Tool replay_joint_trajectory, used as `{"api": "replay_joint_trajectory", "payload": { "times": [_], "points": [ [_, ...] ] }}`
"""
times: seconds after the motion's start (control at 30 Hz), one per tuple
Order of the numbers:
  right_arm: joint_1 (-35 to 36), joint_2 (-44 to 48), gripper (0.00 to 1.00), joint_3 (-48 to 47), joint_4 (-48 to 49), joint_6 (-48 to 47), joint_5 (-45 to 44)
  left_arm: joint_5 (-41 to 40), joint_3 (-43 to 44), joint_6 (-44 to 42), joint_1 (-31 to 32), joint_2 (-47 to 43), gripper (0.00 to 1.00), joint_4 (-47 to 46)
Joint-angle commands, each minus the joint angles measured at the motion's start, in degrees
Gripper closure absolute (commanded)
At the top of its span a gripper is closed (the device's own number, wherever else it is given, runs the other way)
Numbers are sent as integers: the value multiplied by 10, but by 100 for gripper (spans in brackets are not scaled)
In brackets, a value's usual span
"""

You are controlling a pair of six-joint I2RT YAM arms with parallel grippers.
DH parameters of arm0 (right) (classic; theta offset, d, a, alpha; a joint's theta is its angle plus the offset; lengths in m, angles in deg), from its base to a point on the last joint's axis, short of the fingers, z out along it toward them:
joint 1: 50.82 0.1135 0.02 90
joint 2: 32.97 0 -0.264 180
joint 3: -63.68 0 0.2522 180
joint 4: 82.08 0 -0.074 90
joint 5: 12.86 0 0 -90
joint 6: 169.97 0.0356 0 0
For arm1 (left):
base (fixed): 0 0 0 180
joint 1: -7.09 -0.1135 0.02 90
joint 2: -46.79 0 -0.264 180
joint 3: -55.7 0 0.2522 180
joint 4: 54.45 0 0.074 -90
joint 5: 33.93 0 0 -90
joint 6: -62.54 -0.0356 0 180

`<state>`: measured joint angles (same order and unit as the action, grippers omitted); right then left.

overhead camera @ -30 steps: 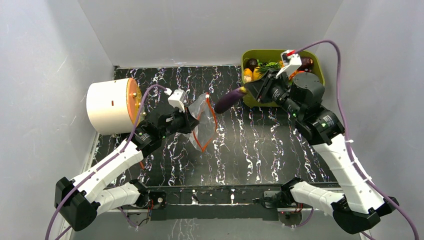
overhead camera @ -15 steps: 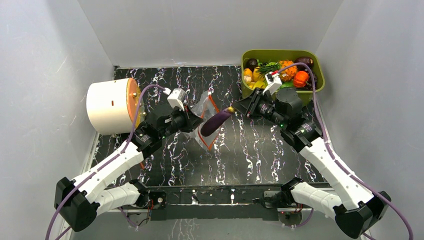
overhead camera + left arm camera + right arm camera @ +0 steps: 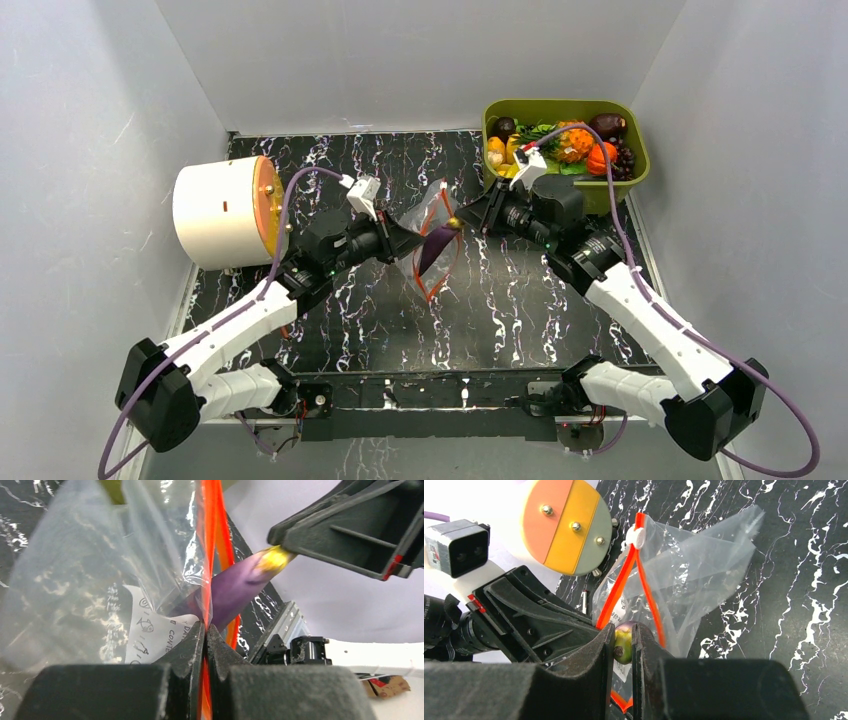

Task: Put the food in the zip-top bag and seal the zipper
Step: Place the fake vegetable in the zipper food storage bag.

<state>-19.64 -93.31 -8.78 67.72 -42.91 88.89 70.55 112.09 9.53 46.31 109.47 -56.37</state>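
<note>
My left gripper (image 3: 405, 238) (image 3: 205, 626) is shut on the zipper (image 3: 212, 530), the orange-red strip of the clear zip-top bag (image 3: 432, 215) (image 3: 694, 575), and holds the bag up with its mouth open. My right gripper (image 3: 462, 222) (image 3: 623, 635) is shut on the yellow-green stem end of a purple toy eggplant (image 3: 434, 250) (image 3: 235, 582) (image 3: 623, 641). The eggplant's body reaches through the mouth into the bag. More food (image 3: 570, 140), including grapes, a maroon fruit and orange pieces, lies in the olive-green bin (image 3: 640, 160).
A white cylinder (image 3: 215, 212) with an orange and yellow end disc (image 3: 566, 527) lies at the left of the black marbled table (image 3: 520, 300). The zipper's white slider (image 3: 639, 537) sits at the far end of the bag's mouth. Grey walls enclose the table.
My right gripper has carried the eggplant left from beside the bin and down into the bag's mouth. My left gripper has shifted a little to the right with the bag.
</note>
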Motion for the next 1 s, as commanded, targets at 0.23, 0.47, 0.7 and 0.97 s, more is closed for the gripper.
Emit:
{"api": "replay_joint_trajectory", "payload": {
  "times": [0.23,0.47,0.7,0.97],
  "points": [
    [24,-22,100,-8,21,-28,-25,52,1,20,2,8,100,-95],
    [26,-26,100,27,60,-2,-27,87,-10,34,1,13,100,-116],
    [26,-46,73,-25,24,-39,-57,27,13,6,2,49,100,-65],
    [26,-65,41,-95,-63,-103,-101,-34,14,1,1,68,100,-52]
  ]
}}
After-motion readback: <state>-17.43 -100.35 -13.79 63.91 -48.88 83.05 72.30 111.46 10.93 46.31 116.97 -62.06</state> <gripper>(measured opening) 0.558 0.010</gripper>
